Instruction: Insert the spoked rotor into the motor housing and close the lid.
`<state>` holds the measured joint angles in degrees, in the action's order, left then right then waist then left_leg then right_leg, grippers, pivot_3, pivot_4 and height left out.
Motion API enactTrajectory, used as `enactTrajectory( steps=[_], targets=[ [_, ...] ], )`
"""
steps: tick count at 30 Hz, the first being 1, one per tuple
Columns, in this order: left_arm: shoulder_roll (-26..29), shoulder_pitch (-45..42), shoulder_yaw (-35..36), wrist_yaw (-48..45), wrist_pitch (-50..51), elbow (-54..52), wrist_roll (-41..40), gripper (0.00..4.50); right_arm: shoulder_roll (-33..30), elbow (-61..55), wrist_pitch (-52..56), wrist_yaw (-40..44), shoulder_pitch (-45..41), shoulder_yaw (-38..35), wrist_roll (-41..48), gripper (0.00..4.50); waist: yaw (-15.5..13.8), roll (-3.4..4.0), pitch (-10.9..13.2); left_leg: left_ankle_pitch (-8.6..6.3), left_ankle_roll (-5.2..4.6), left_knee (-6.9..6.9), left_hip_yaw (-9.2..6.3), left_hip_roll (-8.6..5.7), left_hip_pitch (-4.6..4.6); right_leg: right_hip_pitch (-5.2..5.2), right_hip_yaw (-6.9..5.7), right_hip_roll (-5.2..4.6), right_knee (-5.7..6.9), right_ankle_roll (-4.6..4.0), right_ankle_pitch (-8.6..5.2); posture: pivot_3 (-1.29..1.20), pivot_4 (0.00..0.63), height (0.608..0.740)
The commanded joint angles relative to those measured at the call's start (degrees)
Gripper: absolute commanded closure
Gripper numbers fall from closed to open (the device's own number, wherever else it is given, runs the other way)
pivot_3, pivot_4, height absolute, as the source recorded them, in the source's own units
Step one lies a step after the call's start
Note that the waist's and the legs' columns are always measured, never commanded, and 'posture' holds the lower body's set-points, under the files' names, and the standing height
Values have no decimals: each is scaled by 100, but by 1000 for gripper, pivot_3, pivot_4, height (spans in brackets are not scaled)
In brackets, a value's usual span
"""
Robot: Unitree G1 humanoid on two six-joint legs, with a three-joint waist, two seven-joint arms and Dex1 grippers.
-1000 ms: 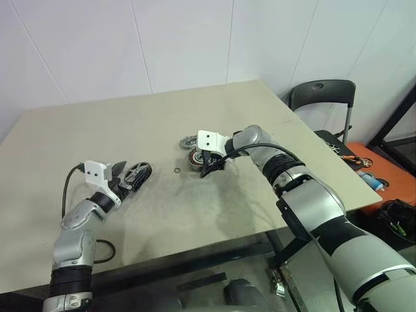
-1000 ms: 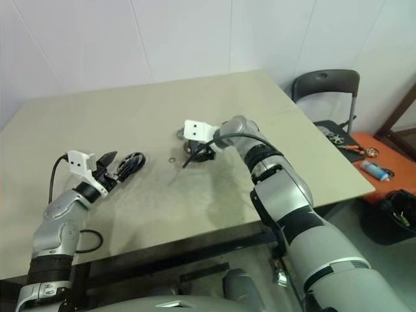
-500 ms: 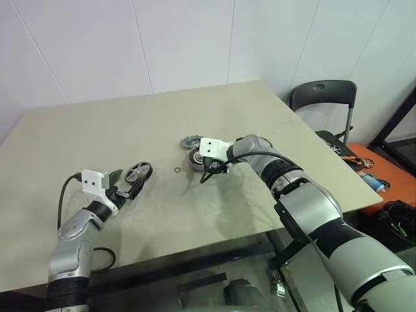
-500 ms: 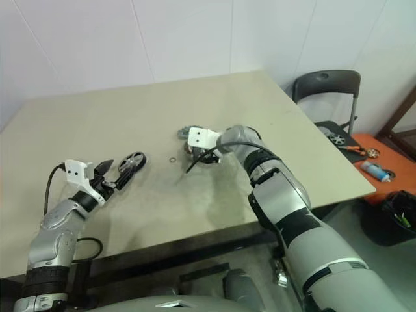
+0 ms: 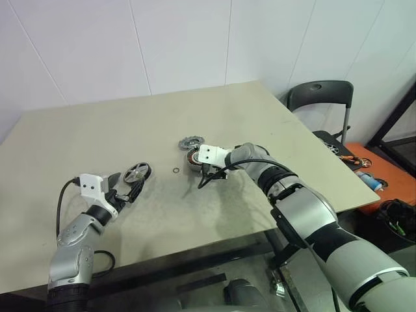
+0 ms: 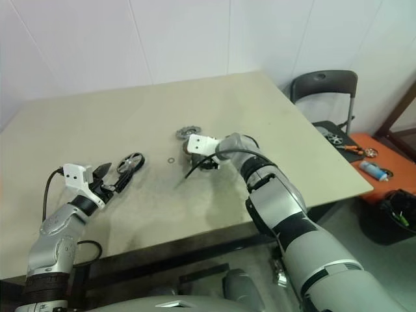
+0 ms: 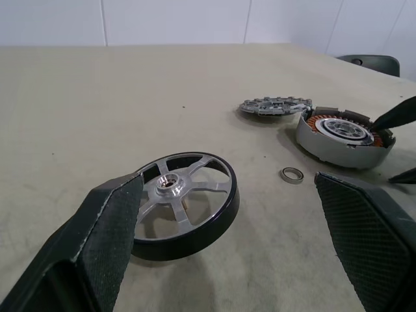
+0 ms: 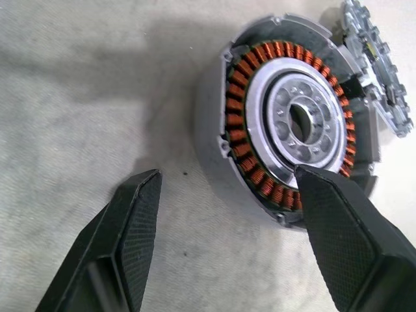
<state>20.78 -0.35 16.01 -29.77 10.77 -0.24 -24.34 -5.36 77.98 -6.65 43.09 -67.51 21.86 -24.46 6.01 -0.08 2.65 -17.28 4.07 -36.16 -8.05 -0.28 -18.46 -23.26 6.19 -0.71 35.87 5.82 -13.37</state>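
Left gripper (image 5: 123, 188): jaws stand wide and hold nothing; it hangs low over the table (image 5: 84, 136), pointing roughly level toward the rotor.
Spoked rotor (image 7: 185, 201): stands tilted on the table just ahead of the left gripper, between the lines of its two fingers (image 7: 104, 227) but apart from both pads. In the head views it sits up and to the right of that gripper.
Small bearing ring (image 7: 292, 174): loose on the table between rotor and housing, touching neither.
Lid (image 5: 192, 142): the notched grey disc lies flat just behind the housing, on its far side, very close to it or touching; I cannot tell which.
Motor housing (image 8: 286, 123): open side up near the table's middle, copper windings and silver centre bearing showing, nothing seated in it.
Right gripper (image 5: 209, 170): jaws partly spread and empty, tilted downward at the housing's near rim. In the right wrist view one finger (image 8: 338, 234) overlaps the housing's near edge and the other stands over bare table beside the wall; contact cannot be made out.
Deciding relation: the rotor lies well to the left of the housing, and the left arm is plainly the nearer to it, while the right arm is at the housing.
Judgement: the rotor is not yet picked up. The left gripper needs to advance and close across the ring's rim, then carry it rightward over the bearing ring to the housing.
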Motion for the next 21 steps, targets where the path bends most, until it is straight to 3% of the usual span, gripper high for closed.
enactTrajectory(
  steps=[1,3,9,13,16,21],
  targets=[
    [6,-49,31,50,-52,-259,-15,0,145,-76,-58,149,-58,-138,106,1675,10,0,0,0,0,0,0,0,1,0,0,0,2,-1,-1,0,0,740],
    [-8,-51,18,71,-53,-266,-6,0,160,-71,-7,63,-90,-130,73,2247,11,-1,-1,0,0,0,0,0,4,0,0,1,5,-3,-2,0,0,740],
    [-61,-63,-13,120,-58,-271,11,0,187,-62,20,-132,-152,-156,49,2247,-4,-1,-1,0,0,-6,0,0,4,1,0,0,14,-3,-2,0,0,740],
    [-87,-59,-45,151,-67,-265,28,0,186,-67,-30,-57,-139,-129,29,3116,-4,-1,-1,0,0,-4,-1,0,4,0,0,1,13,-4,-3,0,0,740],
    [-90,-63,-58,176,-68,-265,16,0,161,-68,-48,-197,-124,-61,-60,4163,-4,-2,-1,0,0,-4,-1,0,4,0,0,1,13,-4,-3,0,0,740],
    [-83,-86,-63,204,-86,-222,20,0,151,-58,7,-232,-136,-83,-70,4337,-19,-2,-1,0,0,-7,-1,0,5,2,-1,1,15,-4,-3,0,0,740]
  ],
)
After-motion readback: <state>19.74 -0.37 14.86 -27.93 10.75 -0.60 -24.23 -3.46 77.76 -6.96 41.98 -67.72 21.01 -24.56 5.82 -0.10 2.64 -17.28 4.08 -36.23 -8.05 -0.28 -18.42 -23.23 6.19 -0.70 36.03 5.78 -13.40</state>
